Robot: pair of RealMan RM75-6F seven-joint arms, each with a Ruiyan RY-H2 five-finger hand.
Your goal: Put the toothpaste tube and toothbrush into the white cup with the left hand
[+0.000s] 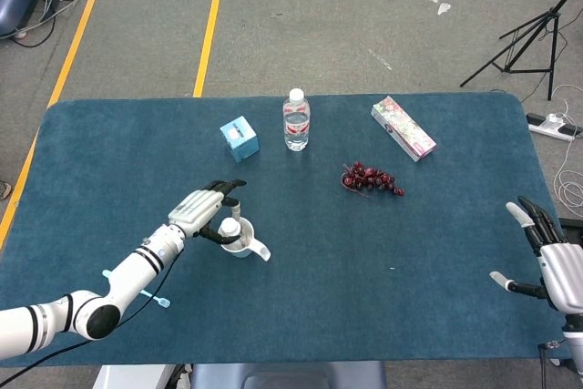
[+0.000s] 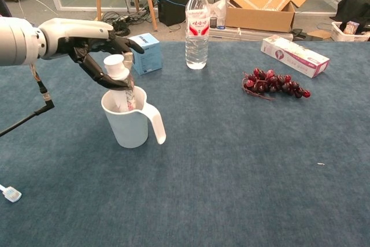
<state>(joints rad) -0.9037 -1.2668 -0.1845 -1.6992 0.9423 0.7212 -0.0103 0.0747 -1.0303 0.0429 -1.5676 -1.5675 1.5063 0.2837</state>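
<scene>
A white cup (image 1: pixel 242 245) (image 2: pixel 128 124) with a handle stands on the blue table (image 1: pixel 364 252), left of centre. The toothpaste tube (image 1: pixel 230 228) (image 2: pixel 122 82) stands upright in it, white cap on top. My left hand (image 1: pixel 206 210) (image 2: pixel 95 47) curls round the tube's upper end just below the cap and holds it. The light blue toothbrush (image 1: pixel 156 298) lies on the table near the front left edge, partly under my left forearm; its head (image 2: pixel 10 194) shows at the lower left in the chest view. My right hand (image 1: pixel 549 261) hovers open at the table's right edge, holding nothing.
At the back of the table stand a small blue box (image 1: pixel 240 138) (image 2: pixel 144 52) and a water bottle (image 1: pixel 296 121) (image 2: pixel 197 24). A bunch of dark grapes (image 1: pixel 371 179) (image 2: pixel 275 85) and a long pink-patterned box (image 1: pixel 403 127) (image 2: pixel 295 55) lie right of them.
</scene>
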